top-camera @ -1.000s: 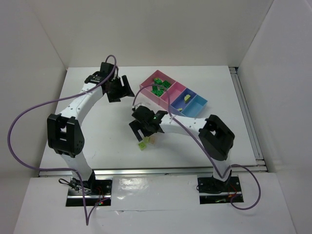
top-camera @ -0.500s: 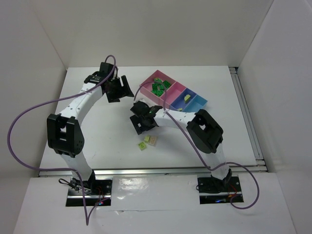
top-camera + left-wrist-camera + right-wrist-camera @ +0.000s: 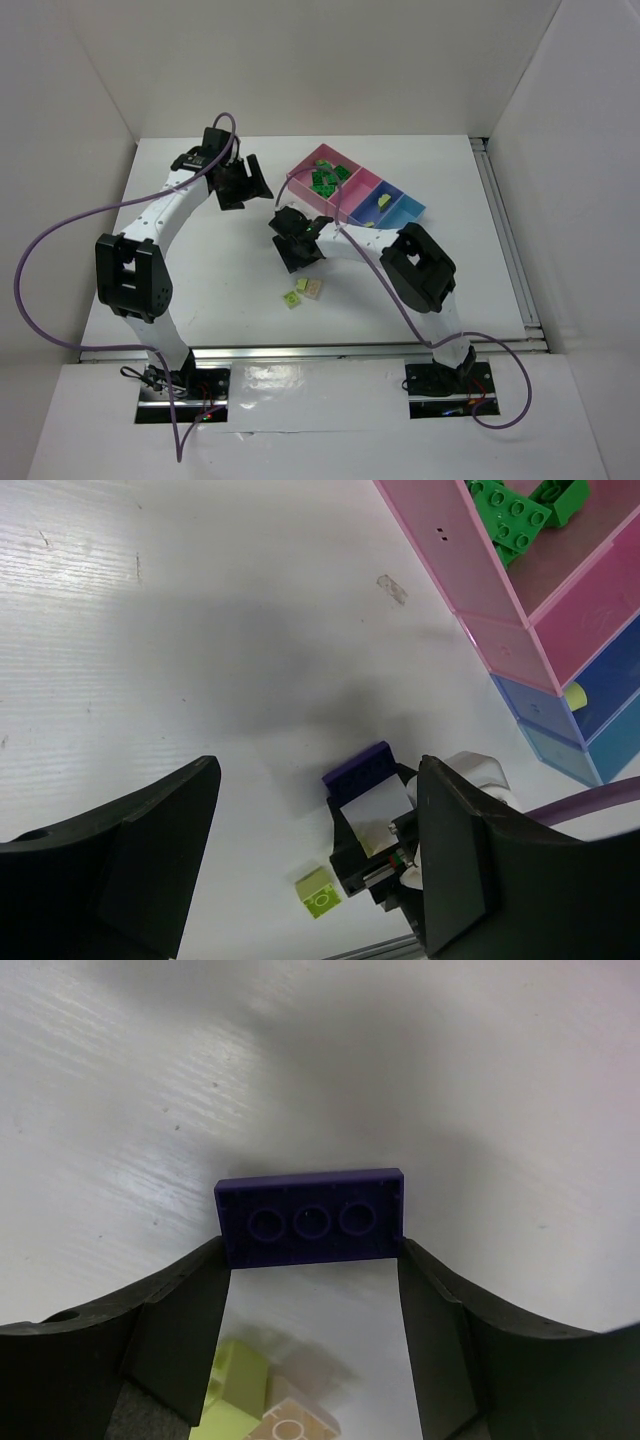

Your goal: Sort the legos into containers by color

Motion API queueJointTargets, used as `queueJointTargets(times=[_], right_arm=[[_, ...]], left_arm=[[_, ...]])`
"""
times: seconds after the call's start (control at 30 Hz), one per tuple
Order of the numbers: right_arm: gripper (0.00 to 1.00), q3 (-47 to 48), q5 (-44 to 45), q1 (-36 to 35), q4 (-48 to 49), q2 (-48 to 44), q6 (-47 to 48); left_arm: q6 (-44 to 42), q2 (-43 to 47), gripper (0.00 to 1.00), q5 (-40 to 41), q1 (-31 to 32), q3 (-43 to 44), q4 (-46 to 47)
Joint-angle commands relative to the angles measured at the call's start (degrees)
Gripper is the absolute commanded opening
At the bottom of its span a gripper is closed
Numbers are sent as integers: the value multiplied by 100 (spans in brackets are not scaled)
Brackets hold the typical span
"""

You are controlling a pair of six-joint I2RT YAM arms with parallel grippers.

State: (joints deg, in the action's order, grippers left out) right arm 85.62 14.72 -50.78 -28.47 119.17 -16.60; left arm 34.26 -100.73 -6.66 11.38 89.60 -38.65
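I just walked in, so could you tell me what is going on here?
The robot is sorting legos by color into a row of containers. Its right hand grips a dark purple brick, short of the bins. The left hand hangs open and empty near the larger pink bin. Green bricks lie in that bin; a yellow-green brick and a beige brick wait on the table.

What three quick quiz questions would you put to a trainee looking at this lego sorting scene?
1. True or false: the left pincer holds a brick.
2. The gripped brick in the right pincer is: A green, B purple, C beige.
3. Fill in: beside the yellow-green brick on the table lies a ____ brick.

Key: 1 false, it is open with nothing in it. 2 B. 3 beige; the beige brick sits right next to it.
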Motion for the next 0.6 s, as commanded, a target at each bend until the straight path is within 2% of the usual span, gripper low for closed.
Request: queueJointTargets(times=[0.0,0.13,0.33,0.57], right_arm=[[52,200,434,-2,87,-332,69],[52,305,909,340,-18,-720,69],[52,534,1165,1096,-133,-1027,-36],[52,1358,1112,1966,-194,-449,86]], left_arm=[[-139,167,83,24,-30,-75,-11],[-139,167,83,24,-30,-75,-11],[-139,167,83,-28,-83,-127,-11],[-192,167,83,-29,-83,-127,-11]])
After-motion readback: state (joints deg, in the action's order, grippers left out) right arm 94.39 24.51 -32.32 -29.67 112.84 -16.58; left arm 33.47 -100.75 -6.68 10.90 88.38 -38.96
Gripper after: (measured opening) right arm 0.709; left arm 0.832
